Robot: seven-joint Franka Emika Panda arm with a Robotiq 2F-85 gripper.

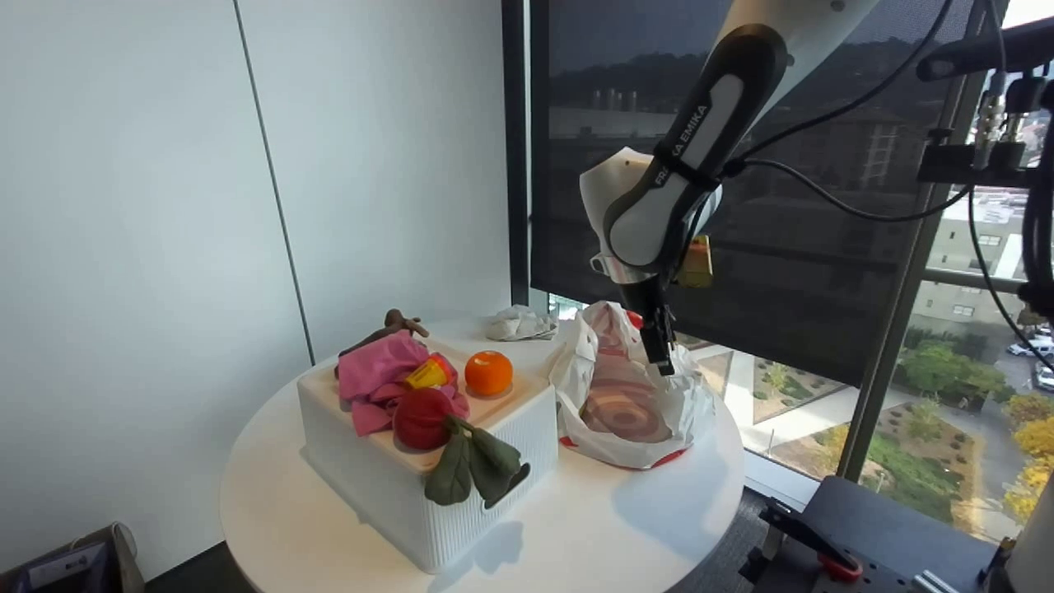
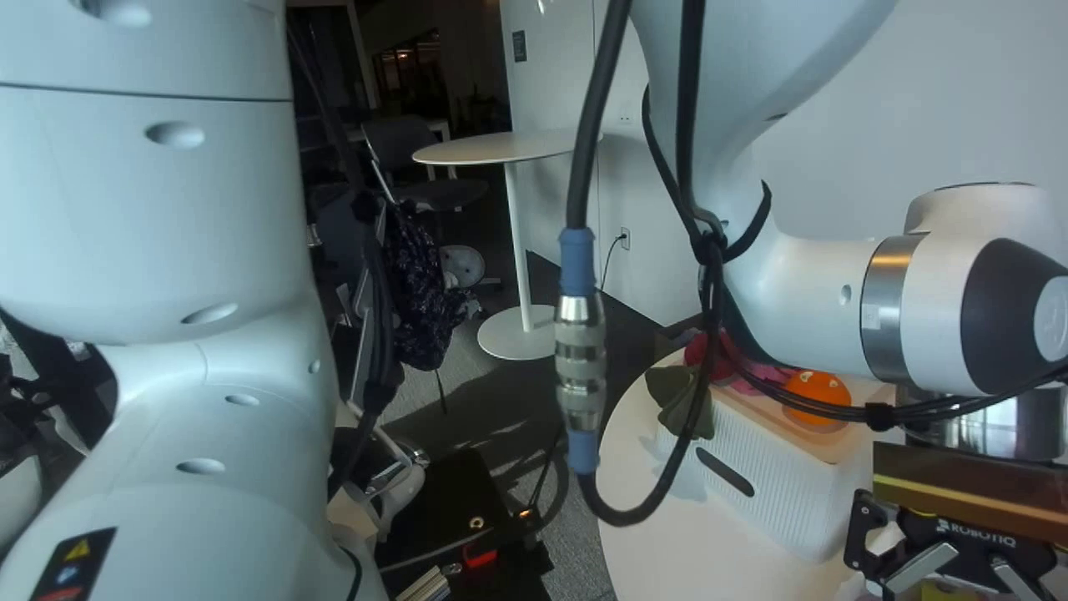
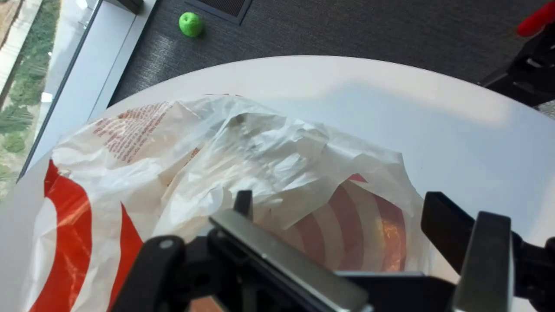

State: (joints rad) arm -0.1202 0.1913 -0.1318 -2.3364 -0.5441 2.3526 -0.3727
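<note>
- Gripper [image 3: 340, 206]: one, black; jaws spread wide, nothing held; pointed down at the bag's mouth, contact not discernible.
- Bag [image 3: 269, 156]: white plastic with red markings, crumpled; lay beneath the gripper, mouth agape; contents, if any, not made out.
- Progress, as judged: placement over the bag looked done; a grip was not yet made, nothing was lifted.
- Table [image 1: 576, 527]: round, white; bore bag, box and wad.
- Box [image 1: 370, 469]: white, ribbed, near the bag; tan lid [image 1: 527, 394] on.
- Orange [image 1: 488, 373]: on the lid, beside the cloth.
- Cloth [image 1: 379, 368]: pink, rumpled, on the lid.
- Tub [image 1: 428, 375]: yellow and red, tipped, on the cloth.
- Red fruit [image 1: 422, 418]: on the lid; green leaves [image 1: 450, 473] overhung the edge.
- Wad [image 1: 520, 323]: white, behind the box in an exterior view.
- Green fruit [image 3: 191, 24]: on the floor [image 3: 347, 26].
- Far table [image 2: 501, 148]: in the background.
</note>
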